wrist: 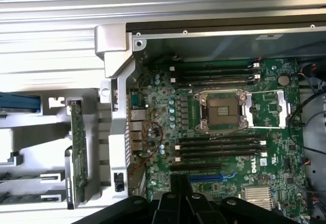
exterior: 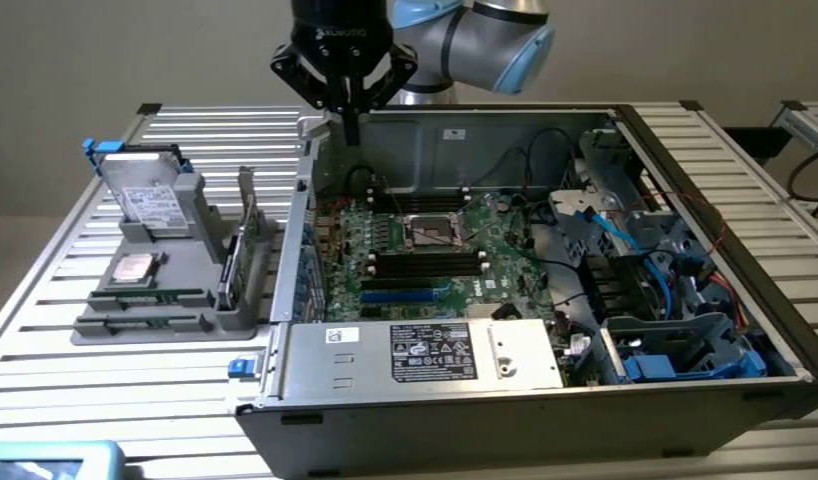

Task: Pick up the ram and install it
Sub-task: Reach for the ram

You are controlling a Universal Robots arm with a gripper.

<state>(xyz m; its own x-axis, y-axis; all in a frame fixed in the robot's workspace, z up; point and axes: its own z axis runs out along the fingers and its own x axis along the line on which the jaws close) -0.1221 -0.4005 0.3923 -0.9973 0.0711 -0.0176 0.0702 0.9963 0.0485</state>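
While tool (exterior: 349, 128) hovers closed — ram (exterior: 149, 298) well apart.

Robotics lab bench: industrial robot arm (exterior: 496, 35) w/ blue joint caps above a slatted aluminium table (exterior: 62, 370); plain beige wall (exterior: 116, 50) behind. On the table, an open desktop PC case (exterior: 516, 425) w/ bare motherboard (exterior: 423, 250); grey jig (exterior: 156, 325) holding spare parts beside it.

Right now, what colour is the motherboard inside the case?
The motherboard is green, clearest in the wrist view.
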